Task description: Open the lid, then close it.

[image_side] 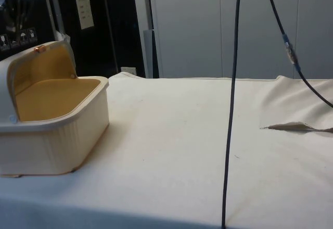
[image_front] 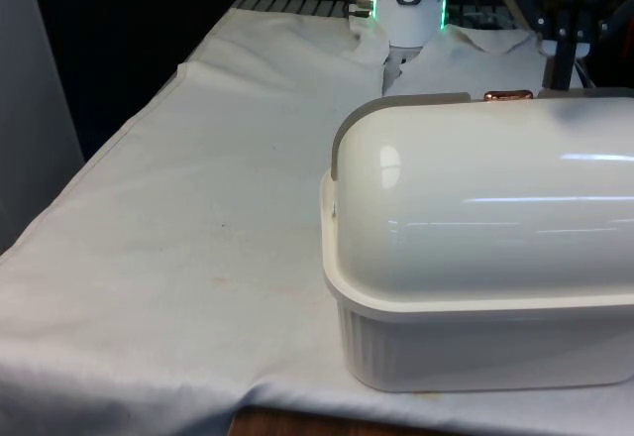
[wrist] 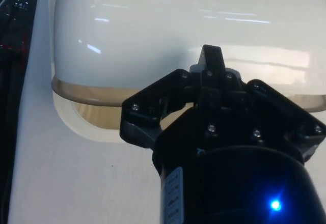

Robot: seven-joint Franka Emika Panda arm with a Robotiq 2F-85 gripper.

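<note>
The bread box [image_front: 475, 347] occupies the front view's lower right. Its domed lid [image_front: 485, 208] is rolled back, exposing the tan interior [image_side: 52, 96] at the side view's left. The gripper [wrist: 210, 76] is directly above the lid's edge; finger state: cannot tell.

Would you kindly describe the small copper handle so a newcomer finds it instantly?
On the white cloth-covered table stands a cream plastic bread box with a domed roll-top lid. At that lid's rolled-back edge sits the small copper handle, the one shiny metallic piece there.
</note>
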